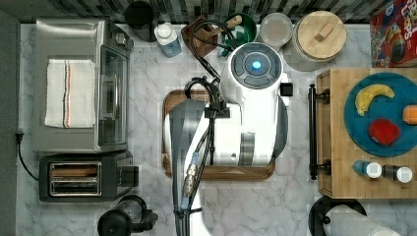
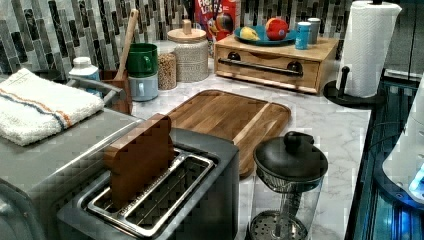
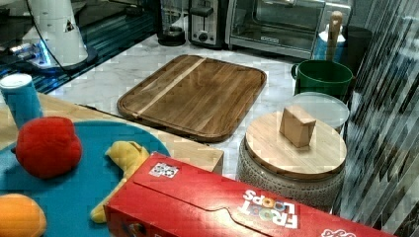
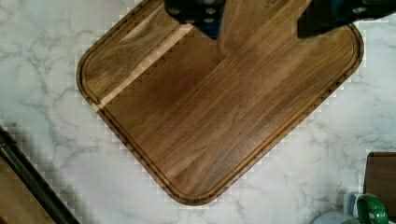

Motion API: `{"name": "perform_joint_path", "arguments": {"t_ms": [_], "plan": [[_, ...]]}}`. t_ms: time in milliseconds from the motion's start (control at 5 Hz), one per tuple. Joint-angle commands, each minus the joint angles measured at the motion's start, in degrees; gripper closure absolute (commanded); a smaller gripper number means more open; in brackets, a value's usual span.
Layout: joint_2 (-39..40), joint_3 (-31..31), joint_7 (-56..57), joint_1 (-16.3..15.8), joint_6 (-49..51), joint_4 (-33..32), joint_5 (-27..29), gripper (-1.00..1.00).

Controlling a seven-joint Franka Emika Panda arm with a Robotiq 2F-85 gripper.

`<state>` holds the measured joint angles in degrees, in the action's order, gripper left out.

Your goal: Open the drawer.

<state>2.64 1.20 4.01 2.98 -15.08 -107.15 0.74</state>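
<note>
Gripper hung spread and empty over the tray; drawer looked stiff, light (grab the black bar handle mid-span).

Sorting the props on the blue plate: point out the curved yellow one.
It's the banana, curved and yellow; the red toy beside it is rounded, and the orange one sits at the plate's edge.

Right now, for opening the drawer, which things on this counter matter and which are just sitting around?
For the job:
- drawer, shut
- its black bar handle
- gripper, above the wooden tray

Just lying about:
- toaster
- toaster oven with towel
- paper towel roll
- green mug
- cereal box
- lidded jar
</note>
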Motion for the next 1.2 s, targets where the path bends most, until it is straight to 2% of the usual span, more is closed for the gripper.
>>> {"name": "perform_joint_path", "arguments": {"t_ms": [200, 400, 800, 1200], "plan": [[0.02, 0.47, 0.24, 0.45, -0.04, 0.01, -0.01, -1.00], [0.02, 0.15, 0.25, 0.14, -0.04, 0.01, 0.01, -1.00], [-2.46, -1.26, 16.75, 1.36, -4.97, -7.40, -1.56, -1.00], [-3.98, -2.74, 34.43, 4.50, -9.80, -10.89, -4.19, -1.00]]}}
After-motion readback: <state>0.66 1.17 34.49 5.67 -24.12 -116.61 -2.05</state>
